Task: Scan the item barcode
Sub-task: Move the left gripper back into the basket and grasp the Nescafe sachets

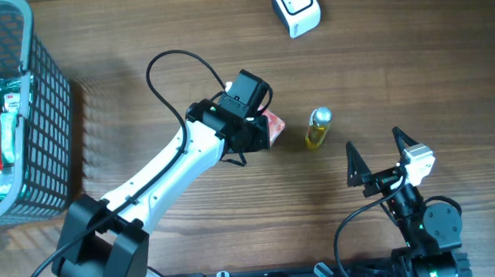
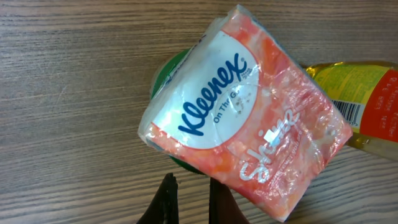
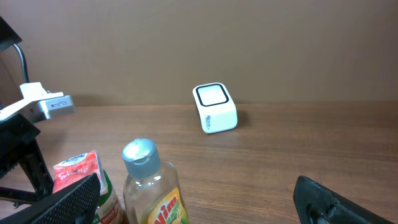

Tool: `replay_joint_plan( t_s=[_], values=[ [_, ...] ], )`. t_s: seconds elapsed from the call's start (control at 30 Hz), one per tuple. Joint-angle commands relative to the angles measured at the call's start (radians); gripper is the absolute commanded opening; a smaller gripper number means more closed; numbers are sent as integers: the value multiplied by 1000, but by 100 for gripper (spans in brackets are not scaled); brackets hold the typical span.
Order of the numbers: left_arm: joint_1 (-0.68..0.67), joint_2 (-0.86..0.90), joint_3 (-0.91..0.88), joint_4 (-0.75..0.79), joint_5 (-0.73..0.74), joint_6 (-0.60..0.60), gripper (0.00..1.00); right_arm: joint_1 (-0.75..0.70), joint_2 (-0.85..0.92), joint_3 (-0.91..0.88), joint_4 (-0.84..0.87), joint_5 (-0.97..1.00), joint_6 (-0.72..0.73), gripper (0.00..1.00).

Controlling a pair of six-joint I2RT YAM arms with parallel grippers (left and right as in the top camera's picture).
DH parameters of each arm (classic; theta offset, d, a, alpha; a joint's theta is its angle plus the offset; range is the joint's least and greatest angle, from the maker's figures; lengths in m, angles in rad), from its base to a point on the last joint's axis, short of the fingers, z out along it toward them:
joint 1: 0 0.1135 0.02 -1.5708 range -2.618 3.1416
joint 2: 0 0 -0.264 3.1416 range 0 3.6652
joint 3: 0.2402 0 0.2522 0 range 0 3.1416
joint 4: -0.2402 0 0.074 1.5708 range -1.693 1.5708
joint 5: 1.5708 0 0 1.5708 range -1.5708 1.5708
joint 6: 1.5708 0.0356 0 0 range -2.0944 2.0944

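A: Item?
B: Kleenex pack (image 2: 242, 118), mid-worktop (image 1: 136, 41), logo face showing, no barcode visible on it. Left gripper (image 2: 189, 199) sits at its near edge, fingers pressed together; can't tell if they pinch the wrap.
A: Around it?
B: Soap bottle (image 1: 318, 128) just beside it. Right gripper (image 1: 376, 151) spread wide, empty, near the front edge. Scanner (image 1: 295, 6) well apart, by the far edge. Basket (image 1: 49, 109) at the left edge.
A: Progress?
B: Looks early. Pack not at the scanner; carrying it over and presenting the barcode remain.
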Motion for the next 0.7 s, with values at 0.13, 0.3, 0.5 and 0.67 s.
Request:
replay_joint_plan(
  t_s=[0.13, 0.3, 0.5, 0.67],
  values=[
    [1, 5, -9, 2, -29, -9, 13, -4, -2, -1, 3, 6, 2, 100],
    [16, -48, 48, -112, -30, 133, 23, -4, -2, -1, 3, 6, 2, 100],
    [102, -130, 268, -379, -201, 176, 42, -4, -2, -1, 3, 6, 2, 100],
    [208, -172, 462, -488, -337, 245, 56, -4, -2, -1, 3, 6, 2, 100]
  ],
)
